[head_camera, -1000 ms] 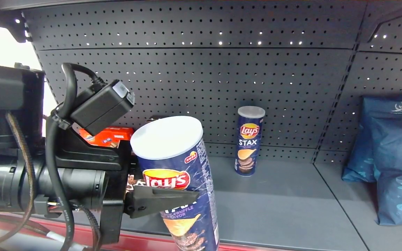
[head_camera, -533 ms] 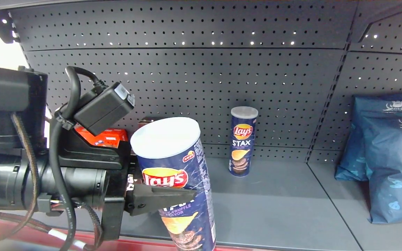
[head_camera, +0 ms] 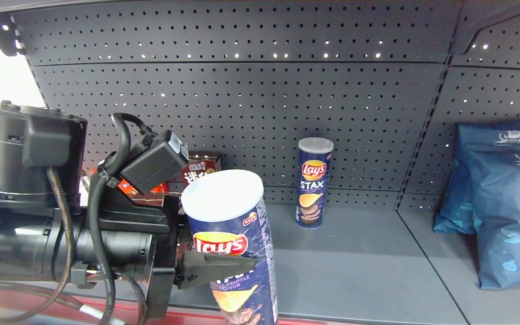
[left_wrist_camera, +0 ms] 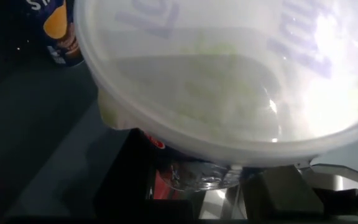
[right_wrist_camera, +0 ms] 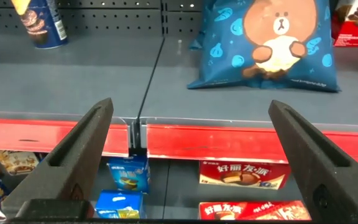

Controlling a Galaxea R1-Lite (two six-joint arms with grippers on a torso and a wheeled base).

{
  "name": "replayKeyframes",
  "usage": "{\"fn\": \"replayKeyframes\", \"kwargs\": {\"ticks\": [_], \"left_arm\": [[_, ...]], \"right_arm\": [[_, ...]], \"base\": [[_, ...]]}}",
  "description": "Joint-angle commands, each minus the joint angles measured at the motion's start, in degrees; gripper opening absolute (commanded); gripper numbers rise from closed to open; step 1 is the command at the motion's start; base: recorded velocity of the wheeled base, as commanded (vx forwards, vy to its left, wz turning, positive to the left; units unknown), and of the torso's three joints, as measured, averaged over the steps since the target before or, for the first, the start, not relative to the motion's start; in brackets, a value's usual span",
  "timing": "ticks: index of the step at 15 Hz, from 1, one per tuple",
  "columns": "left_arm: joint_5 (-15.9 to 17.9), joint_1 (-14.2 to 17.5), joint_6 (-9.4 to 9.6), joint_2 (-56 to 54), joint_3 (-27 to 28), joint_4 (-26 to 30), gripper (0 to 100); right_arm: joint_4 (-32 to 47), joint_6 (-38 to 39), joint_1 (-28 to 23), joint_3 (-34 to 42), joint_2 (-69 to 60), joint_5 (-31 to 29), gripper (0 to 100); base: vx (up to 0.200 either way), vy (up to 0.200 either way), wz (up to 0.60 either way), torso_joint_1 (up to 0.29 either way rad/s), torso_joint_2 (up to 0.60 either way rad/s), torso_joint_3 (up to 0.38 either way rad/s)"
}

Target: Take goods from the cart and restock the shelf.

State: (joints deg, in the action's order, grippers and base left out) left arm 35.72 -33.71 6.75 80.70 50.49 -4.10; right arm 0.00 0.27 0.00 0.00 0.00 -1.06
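a lone can (head_camera: 314, 183) stands upright at the back of the grey shelf (head_camera: 355, 257), against the pegboard (head_camera: 251, 99). well to the right of the lone can lean blue bags (head_camera: 503, 203); to its left, also at the back, sit red and brown boxes (head_camera: 202, 164), partly hidden by the left arm. a stretch of grey shelf separates the lone can from the second can (head_camera: 224, 203), held near upright to its left and nearer the camera, over the shelf's front. the left gripper (head_camera: 241, 253) is clamped on the second can below its white lid, one dark finger (head_camera: 215, 270) pressed across the label, the other hidden behind. the right gripper (right_wrist_camera: 191, 155) hangs out in front of the red edge strip (right_wrist_camera: 229, 142), right of the lone can, fingers spread wide with nothing between them.
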Motion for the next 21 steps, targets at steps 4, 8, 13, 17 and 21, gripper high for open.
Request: {"fn": "replayKeyframes", "kwargs": {"ticks": [4,8,13,17,21], "left_arm": [[0.0,1.2,0.63,3.6,1.4,-0.7,0],[0.0,2.2,0.81,5.3,3.5,-1.0,0],[0.1,2.8,0.81,5.3,3.4,-1.0,0],[0.1,2.8,0.81,5.2,2.7,-1.0,0],[0.1,2.8,0.81,4.9,2.1,-1.0,0]], "right_arm": [[0.0,-0.1,0.0,0.0,0.0,0.0,100],[0.1,-0.1,0.0,0.0,0.0,0.1,100],[0.0,0.0,0.0,0.0,0.0,0.0,100],[0.3,-0.4,-0.2,-0.2,1.3,-0.2,100],[-1.1,6.9,2.6,-18.0,16.4,0.8,100]], "base": [[0.000,0.000,0.00,0.000,0.00,0.000],[0.000,0.000,-0.15,0.001,0.00,0.001],[0.000,0.000,0.00,0.000,0.00,0.000],[0.000,0.000,0.00,0.000,0.00,0.000],[0.000,0.000,0.00,0.000,0.00,0.000]]}}
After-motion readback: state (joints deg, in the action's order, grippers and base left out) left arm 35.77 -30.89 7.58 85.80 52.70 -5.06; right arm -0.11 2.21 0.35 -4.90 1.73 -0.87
